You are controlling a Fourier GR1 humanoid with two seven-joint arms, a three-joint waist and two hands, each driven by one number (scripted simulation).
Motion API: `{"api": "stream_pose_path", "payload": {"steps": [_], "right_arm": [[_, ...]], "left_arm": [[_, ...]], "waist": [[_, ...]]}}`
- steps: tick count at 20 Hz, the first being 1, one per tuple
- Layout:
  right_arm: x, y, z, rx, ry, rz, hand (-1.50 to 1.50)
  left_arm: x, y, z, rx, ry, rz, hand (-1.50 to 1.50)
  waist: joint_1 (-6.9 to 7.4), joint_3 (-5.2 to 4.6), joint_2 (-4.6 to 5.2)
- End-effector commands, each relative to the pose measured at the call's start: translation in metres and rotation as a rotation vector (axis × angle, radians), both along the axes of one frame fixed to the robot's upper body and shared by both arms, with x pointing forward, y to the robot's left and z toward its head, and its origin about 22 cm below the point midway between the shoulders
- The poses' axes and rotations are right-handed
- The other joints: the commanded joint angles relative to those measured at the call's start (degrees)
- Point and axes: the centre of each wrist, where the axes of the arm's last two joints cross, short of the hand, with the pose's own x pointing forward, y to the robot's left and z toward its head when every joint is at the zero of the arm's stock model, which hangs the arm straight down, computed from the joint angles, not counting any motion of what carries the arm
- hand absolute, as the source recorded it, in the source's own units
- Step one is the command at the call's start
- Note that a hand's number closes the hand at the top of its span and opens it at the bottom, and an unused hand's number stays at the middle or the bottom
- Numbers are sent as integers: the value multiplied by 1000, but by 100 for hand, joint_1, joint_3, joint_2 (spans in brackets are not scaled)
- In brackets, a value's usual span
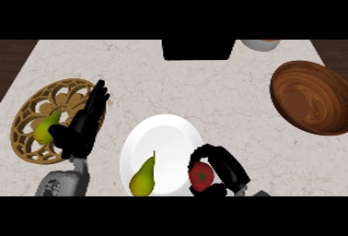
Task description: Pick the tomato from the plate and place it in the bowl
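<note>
Red and glossy, the tomato (202, 175) sits at the right edge of the white plate (163, 138), with the robot's right hand (228, 170) curled round it from the right, dark fingers arching over its top and under its lower side. It has not been lifted clear; from this angle it appears to rest on the plate's rim.

A tomato of this kind is likely light, smooth-skinned and a little yielding, so it could slip or bruise if pinched at one spot; a hold spread round its widest part, as the fingers now seem to have it, looks the safest. The green star of the stem faces upward, visible between the fingers.

A yellow-green pear (142, 179) lies on the same plate to the left, apart from the tomato and clear of the hand. The wooden bowl (309, 97) waits at the far right of the counter, tilted in this view, well apart from the plate, with bare marble between them.

The left hand (87, 120) rests open at the left, fingers straight, over the edge of a gilt openwork tray (41, 106) that holds a second pear (48, 126). The pale veined counter (204, 87) also carries a dark block (198, 50) at the far edge and a white cup (259, 44) beside it.
</note>
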Motion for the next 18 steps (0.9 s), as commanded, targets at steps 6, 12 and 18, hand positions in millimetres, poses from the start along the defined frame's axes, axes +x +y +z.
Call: {"api": "stream_pose_path", "payload": {"steps": [6,12,18], "right_arm": [[-43,-89,46,170,-149,-120,150],[-59,-101,113,269,-402,-143,150],[-79,-91,173,202,-540,-247,150]], "left_arm": [[-1,3,-1,10,-7,-9,0],[-16,16,-4,-17,3,-1,0],[6,12,1,19,-5,-15,0]], "waist": [[-29,7,3],[-25,2,-23],[2,-1,13]]}}
